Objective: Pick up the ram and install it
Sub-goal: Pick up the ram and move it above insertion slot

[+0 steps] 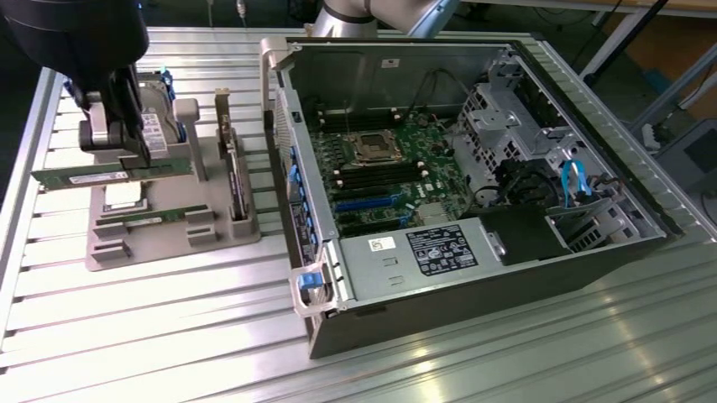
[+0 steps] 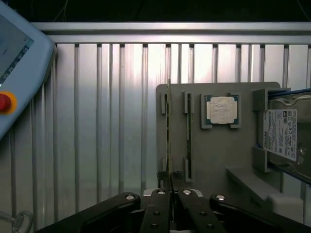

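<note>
One ram [image 1: 79, 177] stick is up off the grey holder [image 1: 168, 245] at the exterior view's left, so you can mark the pick as done. The gripper [image 1: 136, 158] is clamped on the stick's long edge. The stick is level, hangs above the holder and pokes out past the holder's left edge. The wrist view agrees: the gripper [image 2: 170, 188] has its jaws pinched together on the thin ram [image 2: 168, 126], seen edge-on.

A second stick [image 1: 151, 217] sits seated in its slot on the holder, near the processor chip [image 1: 123, 200]. The expansion card [image 1: 231, 172] stands upright on the holder's right side.

Further right, the open computer case [image 1: 448, 312] lies on its side, well apart from the held ram. You can see the motherboard [image 1: 395, 195] exposed. The long black memory slots [image 1: 356, 178] beside the processor socket [image 1: 375, 149] look empty, though it's hard to be sure from here.

Install is not done. My read is that you're about halfway at best: grasp and lift are finished, and the carry to the case and seating in a slot are both left.
</note>
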Controlling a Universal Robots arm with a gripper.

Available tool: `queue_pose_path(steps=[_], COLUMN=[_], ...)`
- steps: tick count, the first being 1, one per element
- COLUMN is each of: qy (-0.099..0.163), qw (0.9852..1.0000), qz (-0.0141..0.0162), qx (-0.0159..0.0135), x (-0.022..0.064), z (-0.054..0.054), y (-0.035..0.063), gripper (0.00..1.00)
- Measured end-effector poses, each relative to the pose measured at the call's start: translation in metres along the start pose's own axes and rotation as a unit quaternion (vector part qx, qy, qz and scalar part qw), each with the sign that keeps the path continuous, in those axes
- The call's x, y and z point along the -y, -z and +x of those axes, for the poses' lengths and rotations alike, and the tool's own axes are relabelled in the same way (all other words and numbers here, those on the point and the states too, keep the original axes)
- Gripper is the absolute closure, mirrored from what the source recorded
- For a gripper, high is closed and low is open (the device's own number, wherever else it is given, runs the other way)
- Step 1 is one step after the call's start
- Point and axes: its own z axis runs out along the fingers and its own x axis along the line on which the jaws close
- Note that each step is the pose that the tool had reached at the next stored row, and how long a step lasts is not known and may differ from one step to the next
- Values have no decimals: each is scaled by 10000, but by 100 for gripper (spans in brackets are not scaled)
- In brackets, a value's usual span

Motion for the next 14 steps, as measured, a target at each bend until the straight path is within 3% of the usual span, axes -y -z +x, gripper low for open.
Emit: queue_pose_path(steps=[14], qy=[0], qw=[10000], qz=[1], qx=[0], x=[-4], z=[8], y=[190], gripper=[88])
